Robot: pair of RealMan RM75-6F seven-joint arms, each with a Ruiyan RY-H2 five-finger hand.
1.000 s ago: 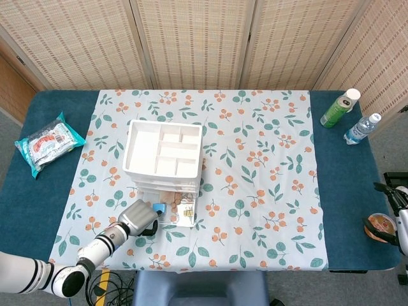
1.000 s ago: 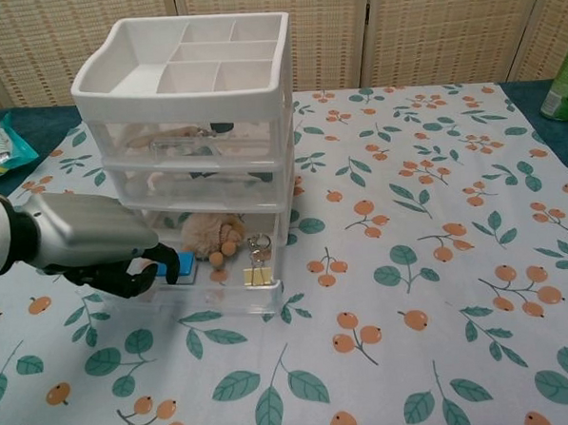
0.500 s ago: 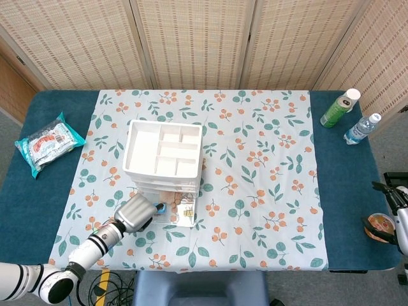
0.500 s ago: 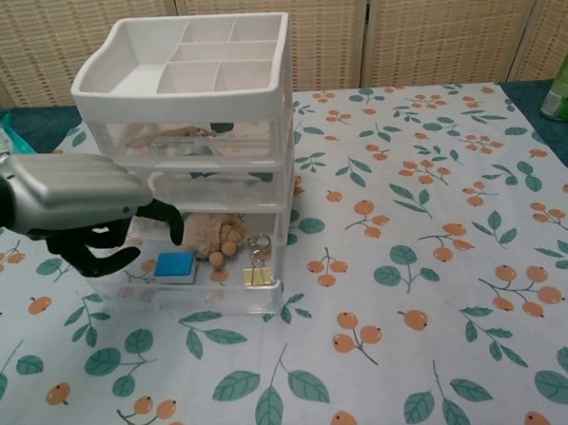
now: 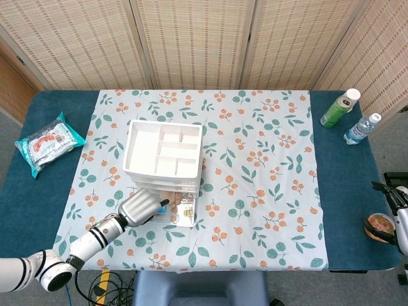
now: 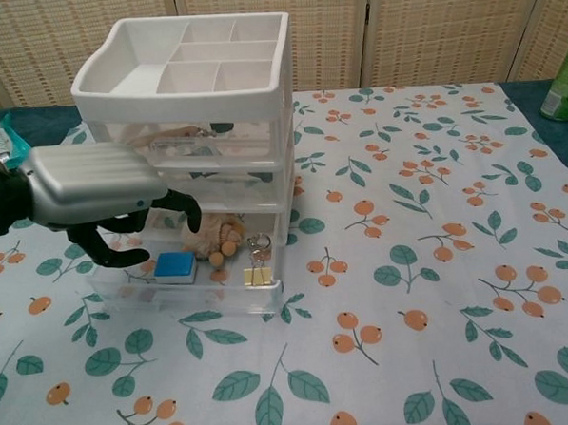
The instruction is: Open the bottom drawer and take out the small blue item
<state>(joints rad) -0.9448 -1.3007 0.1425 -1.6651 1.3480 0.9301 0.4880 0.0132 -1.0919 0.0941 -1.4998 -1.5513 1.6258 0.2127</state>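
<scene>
The white three-drawer unit (image 5: 162,152) (image 6: 185,56) stands on the floral cloth, and its clear bottom drawer (image 6: 207,295) is pulled out toward me. Inside it, on the left, lies the small blue item (image 6: 175,266), beside a beige fluffy charm (image 6: 212,237) and a binder clip (image 6: 258,263). My left hand (image 6: 97,196) (image 5: 140,208) hovers over the drawer's left part, fingers apart and curved downward above the blue item, holding nothing. My right hand (image 5: 390,191) shows only partly at the table's far right edge.
A snack packet (image 5: 48,143) lies at the far left. At the back right corner stand a green bottle (image 5: 338,108) (image 6: 563,88) and a water bottle (image 5: 361,128). A round brown object (image 5: 380,227) sits near my right hand.
My left hand has lifted from the drawer's front left and shifted right over the drawer. The blue item, partly covered before, now shows whole and has not moved.
</scene>
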